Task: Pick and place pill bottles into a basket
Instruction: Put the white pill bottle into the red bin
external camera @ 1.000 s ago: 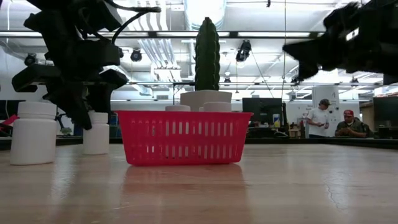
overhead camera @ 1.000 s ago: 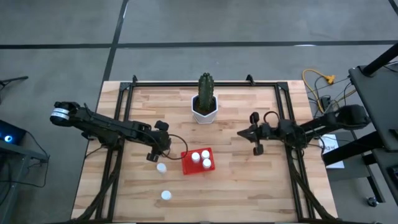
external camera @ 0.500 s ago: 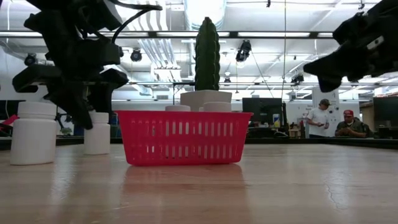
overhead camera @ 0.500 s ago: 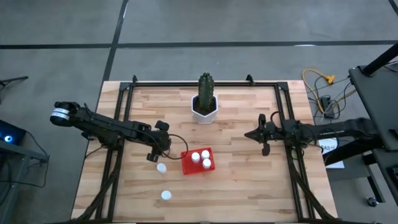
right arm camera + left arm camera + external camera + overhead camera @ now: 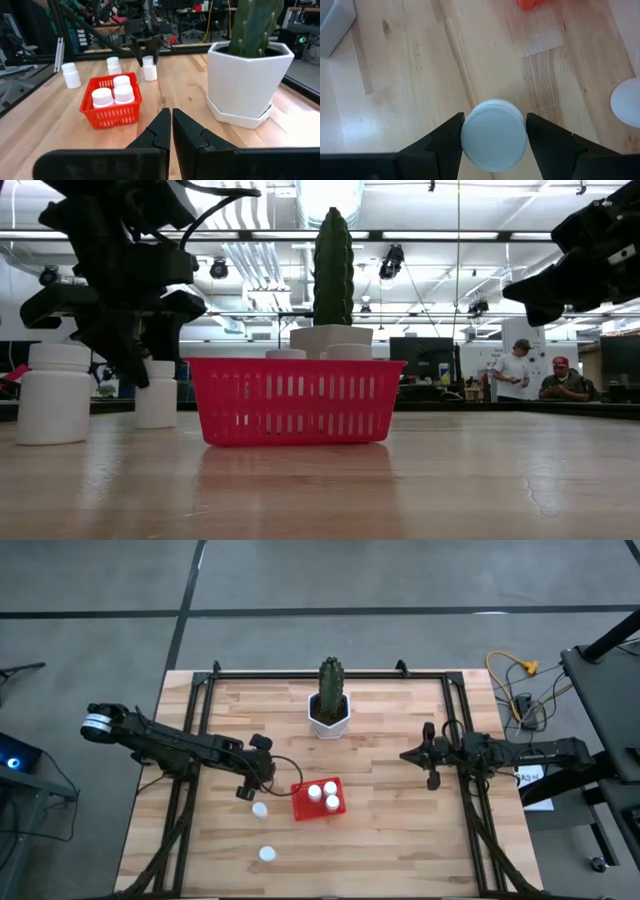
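A white pill bottle (image 5: pixel 493 135) stands upright on the table left of the red basket (image 5: pixel 303 802), with my left gripper (image 5: pixel 245 791) shut on it. The basket holds three pill bottles (image 5: pixel 327 794). One more bottle (image 5: pixel 267 853) stands on its base nearer the front edge, also seen in the low view (image 5: pixel 55 395). My right gripper (image 5: pixel 405 755) hangs shut and empty above the table's right half, about level, pointing toward the basket. My left gripper pinches the bottle's cap (image 5: pixel 470 145) by its round sides between the two fingers (image 5: pixel 447 140). The fingers come slanting down from the table's left side. The bottle stays upright, its base (image 5: pixel 149 77) on the table.
A white hexagonal pot with a cactus (image 5: pixel 329 712) stands at the far middle of the table. Black frame rails (image 5: pixel 190 790) run along the left and right sides. People sit in the room beyond the table (image 5: pixel 515 370).
My right gripper has drawn back toward the table's right edge, staying shut, and its fingers have tipped down to about level. My left gripper and its bottle have kept still.
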`<action>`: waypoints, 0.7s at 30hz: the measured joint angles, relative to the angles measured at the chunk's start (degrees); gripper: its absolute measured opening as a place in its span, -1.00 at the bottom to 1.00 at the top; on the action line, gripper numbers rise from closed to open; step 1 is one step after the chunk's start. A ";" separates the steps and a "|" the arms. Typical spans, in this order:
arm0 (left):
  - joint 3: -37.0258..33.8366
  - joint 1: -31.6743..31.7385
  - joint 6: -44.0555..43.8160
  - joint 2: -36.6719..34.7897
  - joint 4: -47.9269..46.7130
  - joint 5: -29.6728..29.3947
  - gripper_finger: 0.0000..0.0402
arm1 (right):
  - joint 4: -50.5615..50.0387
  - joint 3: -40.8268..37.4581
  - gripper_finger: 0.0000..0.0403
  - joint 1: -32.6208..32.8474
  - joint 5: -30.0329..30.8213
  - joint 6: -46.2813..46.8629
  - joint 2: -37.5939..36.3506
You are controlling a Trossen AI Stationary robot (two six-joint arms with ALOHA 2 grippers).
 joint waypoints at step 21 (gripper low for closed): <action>0.02 -0.02 -0.06 -0.11 1.00 0.15 -0.29 | 0.15 0.02 -0.96 0.00 -0.09 7.35 0.71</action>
